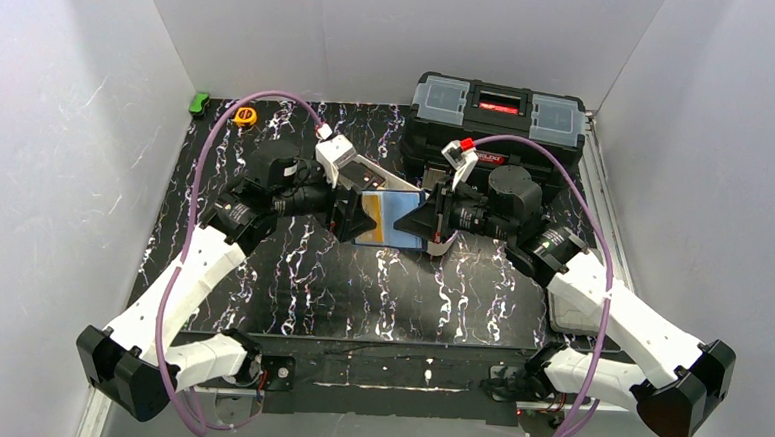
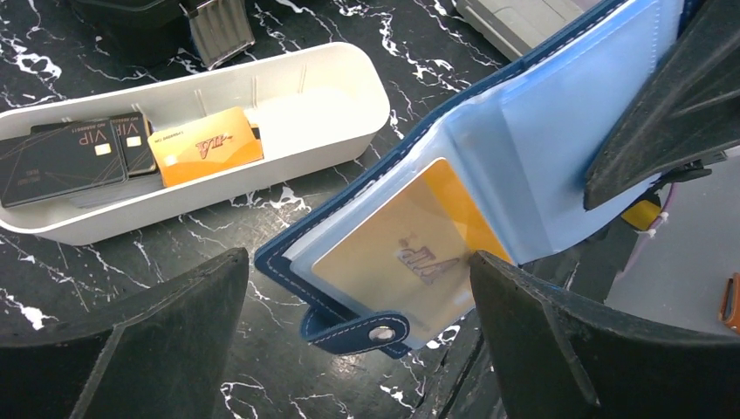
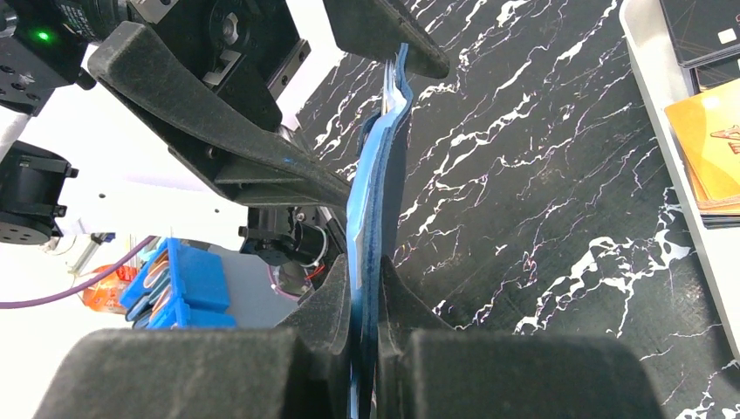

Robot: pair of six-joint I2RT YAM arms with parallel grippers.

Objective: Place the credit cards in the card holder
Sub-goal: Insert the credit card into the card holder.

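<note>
The navy card holder (image 1: 388,222) hangs open above the table between my two grippers, its light blue inside showing. My right gripper (image 3: 366,292) is shut on one edge of the card holder (image 3: 373,192). In the left wrist view an orange-yellow card (image 2: 397,253) sits in a clear pocket of the card holder (image 2: 550,122), above its snap tab. My left gripper (image 2: 358,266) is open, with its fingers wide on either side of that pocket. A second orange card (image 2: 205,144) and several dark cards (image 2: 61,157) lie in the white tray (image 2: 218,188).
A big black toolbox (image 1: 497,109) stands at the back right. A yellow tape measure (image 1: 246,116) and a small green object (image 1: 200,102) lie at the back left. The white tray's end (image 3: 668,148) is close to the right of the card holder.
</note>
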